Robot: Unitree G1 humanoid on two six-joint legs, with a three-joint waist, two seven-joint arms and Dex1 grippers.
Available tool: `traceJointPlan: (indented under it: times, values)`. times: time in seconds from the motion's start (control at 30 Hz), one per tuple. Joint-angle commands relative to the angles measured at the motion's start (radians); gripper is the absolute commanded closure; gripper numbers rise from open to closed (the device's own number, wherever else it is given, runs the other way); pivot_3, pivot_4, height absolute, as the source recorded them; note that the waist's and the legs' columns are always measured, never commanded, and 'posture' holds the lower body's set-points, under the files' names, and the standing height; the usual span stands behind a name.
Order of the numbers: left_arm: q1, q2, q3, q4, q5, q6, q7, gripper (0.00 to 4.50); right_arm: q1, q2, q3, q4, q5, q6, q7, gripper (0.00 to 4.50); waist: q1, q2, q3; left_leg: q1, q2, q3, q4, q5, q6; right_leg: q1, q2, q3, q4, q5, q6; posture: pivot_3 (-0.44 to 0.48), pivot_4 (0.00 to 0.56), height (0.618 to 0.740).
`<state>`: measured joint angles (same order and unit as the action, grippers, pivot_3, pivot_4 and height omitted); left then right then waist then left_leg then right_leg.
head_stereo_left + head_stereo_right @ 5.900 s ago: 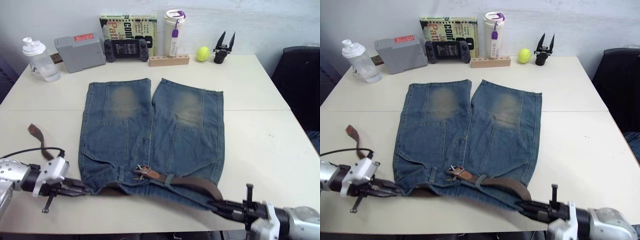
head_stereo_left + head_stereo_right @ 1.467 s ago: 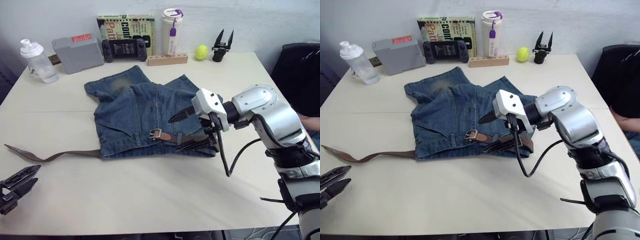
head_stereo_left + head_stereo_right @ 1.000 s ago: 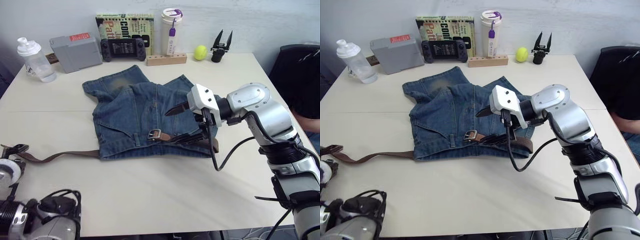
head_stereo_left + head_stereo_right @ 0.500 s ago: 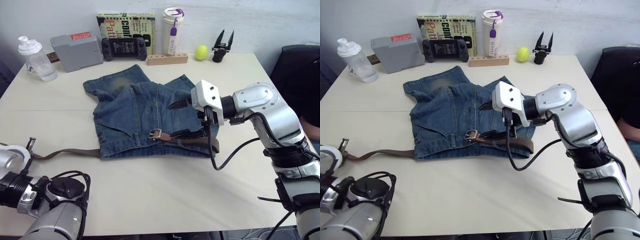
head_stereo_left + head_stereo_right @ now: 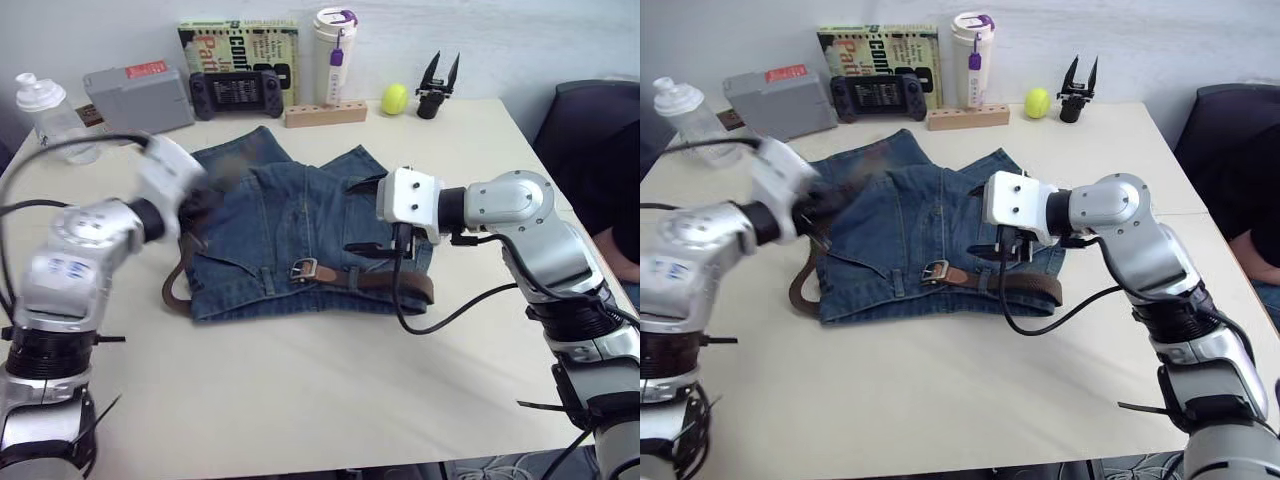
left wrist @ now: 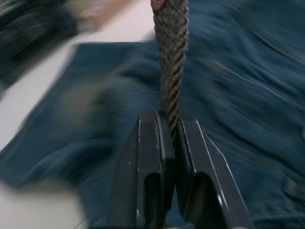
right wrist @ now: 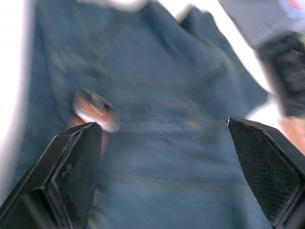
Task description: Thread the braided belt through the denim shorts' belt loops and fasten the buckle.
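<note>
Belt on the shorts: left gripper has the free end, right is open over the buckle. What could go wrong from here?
1. The left gripper pinches the braided belt by a thin edge; a hard pull may slip it free.
2. The denim shorts are bunched and nothing pins them; pulling could drag them along.
3. The right gripper hangs open above the buckle, so the buckle end is unheld and could shift.

Bright, even indoor light from overhead; soft short shadows under denim shorts [image 5: 300, 230] on pale counter [image 5: 330, 380]. No harsh glare. Head views mostly sharp, except motion smear over left end effector [image 5: 195, 195]. Wrist views heavily motion-blurred; only black fingers [image 6: 152, 162] and braided belt [image 6: 169, 71] crisp.
</note>
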<state>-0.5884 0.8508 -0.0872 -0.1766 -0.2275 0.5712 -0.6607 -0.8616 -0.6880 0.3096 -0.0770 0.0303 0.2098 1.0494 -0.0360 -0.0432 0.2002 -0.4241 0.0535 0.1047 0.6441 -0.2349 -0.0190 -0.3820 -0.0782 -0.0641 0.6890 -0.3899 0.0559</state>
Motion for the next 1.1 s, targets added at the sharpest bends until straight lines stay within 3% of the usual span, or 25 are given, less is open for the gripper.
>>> traceJointPlan:
  times: [0.03, 0.37, 0.5, 0.7, 0.73, 0.77, 0.93, 1.1]
  values:
    - [-0.080, 0.020, -0.082, 0.068, 0.085, -0.196, -0.144, 4.42, -0.018, 0.031, 0.010, -0.011, -0.088, -0.148, -0.063, 0.00, 0.003, 0.000, 0.001, 0.000, 0.001, 0.001, 0.000, 0.000, 0.000, -0.002, 0.001, 0.001, 0.001, -0.001, -0.001, 0.000, 0.150, 0.693]
    - [-0.172, -0.027, -0.164, 0.182, 0.168, -0.397, -0.321, 4.42, 0.007, 0.138, 0.048, -0.041, -0.174, -0.112, -0.126, 0.00, 0.008, 0.001, 0.001, -0.005, 0.005, 0.006, 0.004, 0.002, 0.001, -0.010, 0.002, 0.003, 0.009, -0.001, -0.002, 0.000, 0.150, 0.693]
    - [-0.187, -0.047, -0.146, 0.213, 0.168, -0.406, -0.342, 4.50, 0.006, 0.145, 0.049, -0.023, -0.191, -0.113, -0.126, 1.15, 0.009, 0.001, 0.001, -0.005, 0.005, 0.006, 0.005, 0.003, 0.003, -0.010, 0.001, 0.003, 0.011, -0.001, -0.002, 0.000, 0.150, 0.693]
    - [-0.187, -0.059, -0.083, 0.201, 0.120, -0.307, -0.353, 4.50, 0.024, 0.149, 0.061, -0.006, -0.211, -0.152, -0.125, 4.08, 0.006, 0.001, 0.001, -0.005, 0.005, 0.006, 0.005, 0.003, 0.004, -0.010, 0.001, 0.003, 0.011, -0.001, -0.002, 0.000, 0.150, 0.693]
    - [-0.179, -0.061, -0.059, 0.186, 0.091, -0.251, -0.349, 4.50, 0.024, 0.152, 0.060, -0.001, -0.212, -0.161, -0.129, 4.41, 0.006, 0.001, 0.001, -0.005, 0.005, 0.006, 0.005, 0.003, 0.004, -0.010, 0.002, 0.003, 0.011, -0.001, -0.002, 0.000, 0.150, 0.693]
    - [-0.173, -0.064, -0.041, 0.174, 0.072, -0.208, -0.347, 4.50, 0.024, 0.154, 0.058, 0.002, -0.212, -0.168, -0.130, 4.41, 0.006, 0.001, 0.001, -0.005, 0.005, 0.006, 0.005, 0.003, 0.004, -0.011, 0.002, 0.003, 0.011, -0.001, -0.002, 0.000, 0.150, 0.693]
    - [-0.119, -0.023, 0.165, 0.035, -0.218, 0.274, -0.348, 2.51, 0.030, 0.164, 0.067, 0.042, -0.233, -0.227, -0.152, 4.50, 0.005, 0.001, 0.001, -0.005, 0.005, 0.005, 0.005, 0.003, 0.004, -0.010, 0.001, 0.003, 0.011, -0.001, -0.002, 0.000, 0.150, 0.693]
    - [-0.073, 0.096, 0.517, 0.023, -0.458, 0.877, -0.310, 0.75, 0.035, 0.176, 0.090, 0.127, -0.301, -0.389, -0.221, 4.50, -0.006, 0.000, 0.001, -0.005, 0.005, 0.004, 0.005, 0.004, 0.003, -0.011, 0.002, 0.003, 0.013, -0.001, -0.002, 0.000, 0.150, 0.693]
